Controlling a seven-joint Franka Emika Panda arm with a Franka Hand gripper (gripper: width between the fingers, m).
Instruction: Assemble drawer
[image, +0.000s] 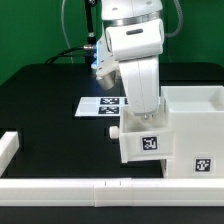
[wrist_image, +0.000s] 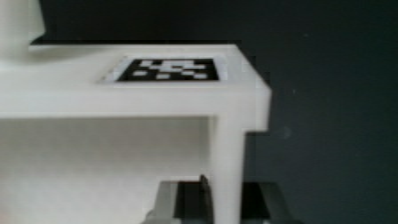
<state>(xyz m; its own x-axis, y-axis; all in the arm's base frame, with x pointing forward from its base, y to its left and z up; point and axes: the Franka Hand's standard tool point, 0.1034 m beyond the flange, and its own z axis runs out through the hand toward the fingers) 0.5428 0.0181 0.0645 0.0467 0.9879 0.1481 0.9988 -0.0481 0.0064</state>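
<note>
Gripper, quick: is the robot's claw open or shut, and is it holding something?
Gripper: shut on the wall of a white drawer tray, one finger on each side of it.

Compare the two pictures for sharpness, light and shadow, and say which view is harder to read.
Exterior view: evenly lit and fairly sharp; the white drawer stands out against the black table, with a tag readable. Wrist view: soft and blurry at close range; the tag is smeared, the gripper dark and shadowed. It is harder to read.
</note>
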